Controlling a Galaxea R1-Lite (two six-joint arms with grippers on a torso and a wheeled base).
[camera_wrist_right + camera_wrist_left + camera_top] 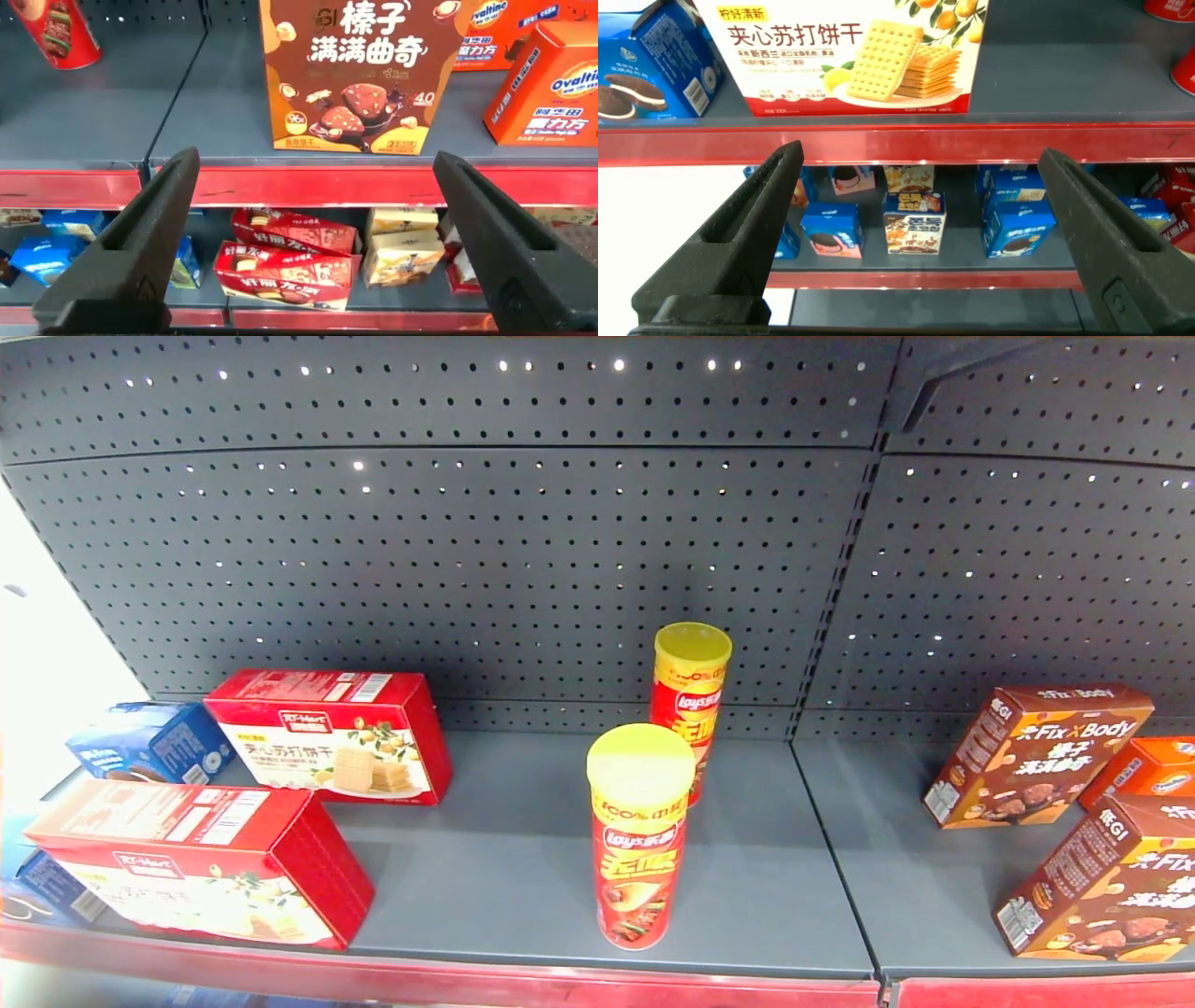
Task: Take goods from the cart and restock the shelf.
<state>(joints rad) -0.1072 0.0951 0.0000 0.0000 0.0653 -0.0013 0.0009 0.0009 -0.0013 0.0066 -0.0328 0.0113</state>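
The grey shelf [523,859] spans the head view, with bare deck between its groups of goods; at its left end stand two red cracker boxes [327,733], one behind the other; at its right end stand brown biscuit boxes [1036,756], tilted, with an orange box [1144,765] just beside them; near the middle two chip cans [640,835] stand upright, the nearer one close to the front edge; blue boxes sit to the left of the red ones. The left gripper [920,154] hangs before the shelf's red lip, jaws spread wide and empty; the right gripper [316,157] does likewise, holding nothing. This looks like the gap between placements; the next move calls for turning to the cart, choosing one item and closing on it squarely, then setting it in the bare deck without knocking the front can.
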